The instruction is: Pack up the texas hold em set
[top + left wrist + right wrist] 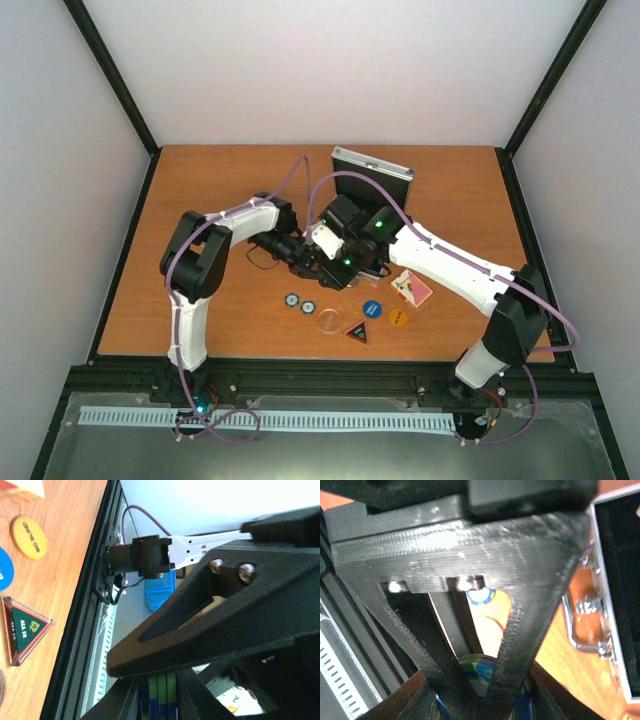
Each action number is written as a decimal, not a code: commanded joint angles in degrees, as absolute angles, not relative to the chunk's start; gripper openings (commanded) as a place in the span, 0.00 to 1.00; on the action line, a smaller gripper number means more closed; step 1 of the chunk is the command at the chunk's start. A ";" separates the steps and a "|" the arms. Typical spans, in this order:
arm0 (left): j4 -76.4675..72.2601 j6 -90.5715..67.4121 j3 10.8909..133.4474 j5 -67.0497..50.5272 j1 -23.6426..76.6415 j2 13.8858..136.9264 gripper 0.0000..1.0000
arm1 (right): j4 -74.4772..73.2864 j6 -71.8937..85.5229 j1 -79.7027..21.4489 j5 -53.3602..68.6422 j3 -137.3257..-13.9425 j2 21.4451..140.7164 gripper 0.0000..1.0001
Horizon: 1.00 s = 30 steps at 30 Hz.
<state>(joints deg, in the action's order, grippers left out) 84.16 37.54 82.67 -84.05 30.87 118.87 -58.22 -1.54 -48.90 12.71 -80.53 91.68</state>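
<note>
The silver case [372, 172] stands open at the table's back middle; its black lining and a latch [587, 625] show in the right wrist view. Both grippers meet just in front of its lid. My left gripper [318, 258] is shut on a small stack of green-and-blue poker chips [162, 700] standing on edge. My right gripper [345, 262] is shut on the same chips [487, 667] from the other side. Two loose chips [300, 302], a triangular button [359, 332], a blue button [372, 308], a yellow button [398, 318] and the red-backed card deck [412, 288] lie in front.
A clear round disc [329, 321] lies beside the triangular button [25, 627]. The yellow button [29, 536] sits near the table's black front rail [95, 580]. The case base is hidden under the two wrists.
</note>
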 commanded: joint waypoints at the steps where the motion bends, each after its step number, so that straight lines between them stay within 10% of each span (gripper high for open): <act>1: 93.96 50.20 82.89 -98.13 31.56 109.41 0.01 | -42.99 -3.61 -45.70 3.42 -82.09 94.53 0.08; 12: 94.03 49.64 84.98 -98.06 29.11 108.56 0.01 | -42.47 -3.44 -45.70 3.60 -85.11 97.59 0.12; 30: 94.16 49.96 87.40 -98.09 28.30 111.69 0.01 | -42.10 -3.97 -45.70 0.17 -92.90 103.64 0.73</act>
<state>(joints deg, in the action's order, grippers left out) 87.22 47.48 85.08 -84.09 24.43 114.98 -55.33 -6.26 -48.64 12.25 -91.05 99.37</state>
